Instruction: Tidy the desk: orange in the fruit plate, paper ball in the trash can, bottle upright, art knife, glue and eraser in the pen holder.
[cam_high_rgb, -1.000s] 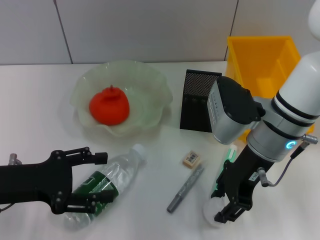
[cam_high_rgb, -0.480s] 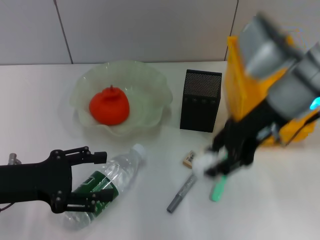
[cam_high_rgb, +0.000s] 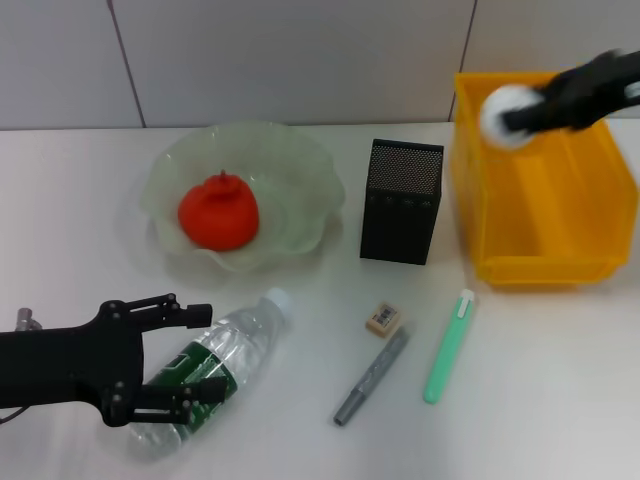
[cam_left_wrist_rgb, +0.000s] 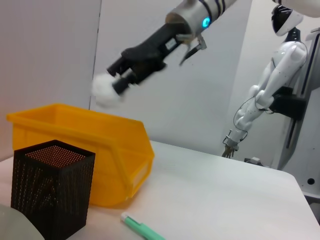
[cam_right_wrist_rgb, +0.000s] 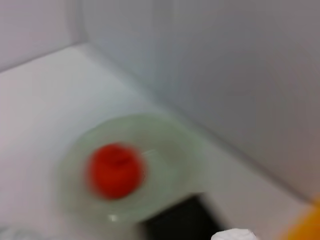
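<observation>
My right gripper (cam_high_rgb: 522, 112) is shut on the white paper ball (cam_high_rgb: 504, 115), held in the air over the yellow trash can (cam_high_rgb: 540, 200). In the left wrist view that gripper (cam_left_wrist_rgb: 122, 80) holds the paper ball (cam_left_wrist_rgb: 105, 92) above the trash can's (cam_left_wrist_rgb: 80, 145) rim. The orange (cam_high_rgb: 220, 212) lies in the green fruit plate (cam_high_rgb: 300, 150). The bottle (cam_high_rgb: 235, 345) lies on its side below the open fingers of my left gripper (cam_high_rgb: 198, 353). The eraser (cam_high_rgb: 382, 318), the mint-green glue (cam_high_rgb: 447, 345) and the grey art knife (cam_high_rgb: 372, 375) lie in front of the black pen holder (cam_high_rgb: 400, 200).
The pen holder stands between the plate and the trash can. A white wall runs along the table's far edge. Another white robot (cam_left_wrist_rgb: 270, 85) stands beyond the table in the left wrist view. The right wrist view shows the orange (cam_right_wrist_rgb: 116, 170) in the plate (cam_right_wrist_rgb: 175, 145).
My right arm has lifted the paper ball from the table's front right, up and back to above the trash can. The left arm and bottle have not moved.
</observation>
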